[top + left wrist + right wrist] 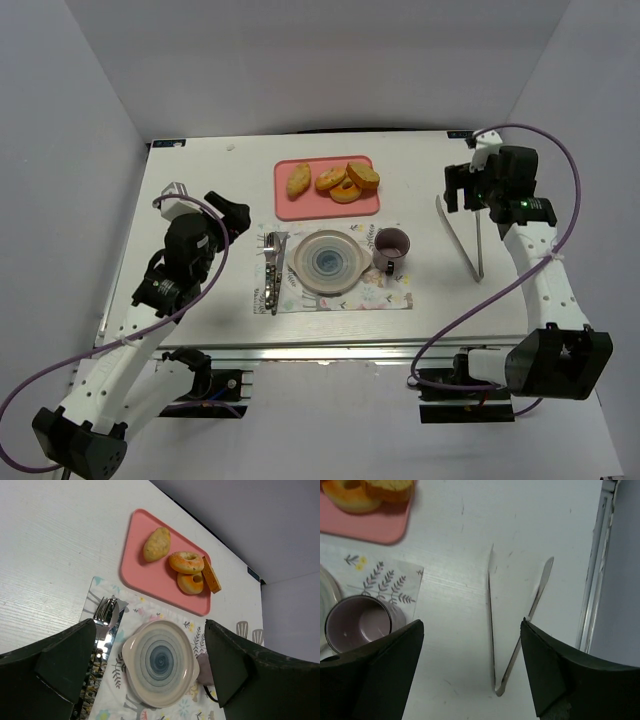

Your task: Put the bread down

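Note:
Several golden-brown bread pieces [331,180] lie on a pink tray [290,205] at the table's back middle. In the left wrist view they are an oval slice [156,544], two rings [186,562] and a slice on edge [211,575]. A round plate with blue rings [325,261] sits empty on a floral placemat. My left gripper [228,215] is open and empty, hovering left of the placemat; its view looks down on the plate [160,662]. My right gripper [468,188] is open and empty, above metal tongs [491,620] lying on the table.
A mauve mug [391,248] stands right of the plate. It also shows in the right wrist view [355,622]. A fork and knife [272,270] lie on the placemat's left side. The tongs [462,240] lie open to the right of the placemat [390,296]. White walls enclose the table.

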